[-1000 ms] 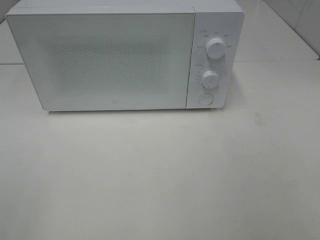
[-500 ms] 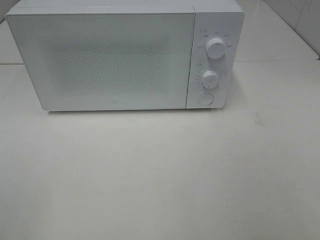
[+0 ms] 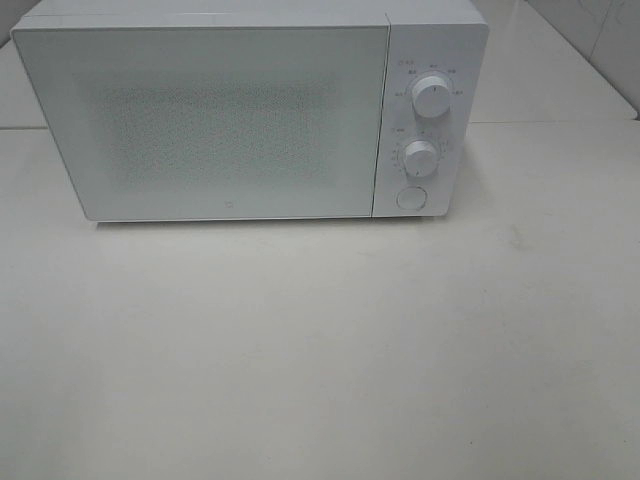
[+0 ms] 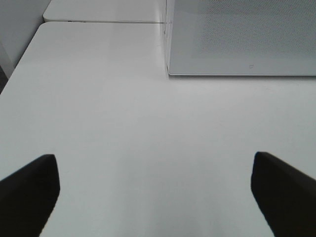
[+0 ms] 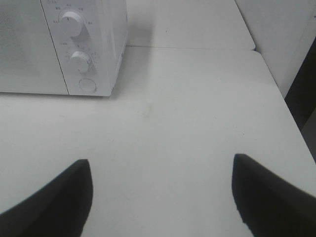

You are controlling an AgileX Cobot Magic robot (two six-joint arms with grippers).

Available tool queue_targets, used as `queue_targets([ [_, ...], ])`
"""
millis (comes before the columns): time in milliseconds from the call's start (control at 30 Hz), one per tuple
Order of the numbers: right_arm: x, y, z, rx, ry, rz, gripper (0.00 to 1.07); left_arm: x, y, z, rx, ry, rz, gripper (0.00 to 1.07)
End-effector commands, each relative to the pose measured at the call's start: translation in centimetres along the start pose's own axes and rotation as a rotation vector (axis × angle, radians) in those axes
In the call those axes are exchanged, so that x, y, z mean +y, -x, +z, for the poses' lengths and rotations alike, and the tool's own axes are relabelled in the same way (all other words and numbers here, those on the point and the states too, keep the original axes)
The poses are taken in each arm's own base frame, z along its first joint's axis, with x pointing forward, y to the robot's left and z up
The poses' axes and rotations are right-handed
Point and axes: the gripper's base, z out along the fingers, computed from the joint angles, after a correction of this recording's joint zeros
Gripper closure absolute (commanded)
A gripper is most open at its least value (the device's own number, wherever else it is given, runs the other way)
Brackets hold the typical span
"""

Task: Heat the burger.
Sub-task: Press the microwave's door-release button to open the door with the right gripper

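Note:
The burger is out of view in every frame. A white microwave point(image 3: 250, 110) stands at the back of the white table with its door shut; it also shows in the left wrist view point(image 4: 242, 37) and the right wrist view point(image 5: 59, 44). It has two dials point(image 3: 431, 97) point(image 3: 420, 157) and a round button point(image 3: 410, 198) on its right panel. My left gripper point(image 4: 155, 190) is open and empty over the bare table in front of the microwave's left corner. My right gripper point(image 5: 160, 195) is open and empty over the table, in front and right of the microwave. Neither arm shows in the exterior high view.
The white table point(image 3: 320, 340) stretches in front of the microwave. Its left edge point(image 4: 19, 64) and right edge point(image 5: 276, 84) show in the wrist views, with a seam to a second tabletop point(image 5: 187, 47) behind.

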Motion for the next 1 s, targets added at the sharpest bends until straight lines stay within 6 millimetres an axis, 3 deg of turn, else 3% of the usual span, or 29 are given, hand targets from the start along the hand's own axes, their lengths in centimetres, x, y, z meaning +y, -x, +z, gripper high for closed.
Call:
queue_targets([
  [33, 0.1, 1.2, 0.5, -0.039, 0.001, -0.009, 0.31, 0.0, 0.0, -0.2, -0.03, 0.0, 0.001, 0.09],
  [200, 0.4, 3.6, 2.9, -0.074, 0.011, -0.005, 0.31, 0.0, 0.0, -0.2, -0.03, 0.0, 0.001, 0.09],
  [500, 0.8, 5.6, 6.5, -0.063, 0.018, -0.014, 0.31, 0.0, 0.0, -0.2, -0.03, 0.0, 0.001, 0.09],
  [567, 1.0, 6.5, 8.8, -0.052, 0.025, -0.013, 0.31, 0.0, 0.0, -0.2, -0.03, 0.0, 0.001, 0.09],
  [700, 1.1, 6.8, 9.9, -0.049, 0.028, -0.014, 0.31, 0.0, 0.0, -0.2, -0.03, 0.0, 0.001, 0.09],
  [800, 1.2, 7.2, 11.5, -0.047, 0.032, -0.014, 0.31, 0.0, 0.0, -0.2, -0.03, 0.0, 0.001, 0.09],
  [867, 1.4, 7.5, 13.7, -0.035, 0.037, -0.017, 0.31, 0.0, 0.0, -0.2, -0.03, 0.0, 0.001, 0.09],
  [1000, 1.5, 7.5, 15.2, -0.029, 0.04, -0.018, 0.31, 0.0, 0.0, -0.2, -0.03, 0.0, 0.001, 0.09],
])
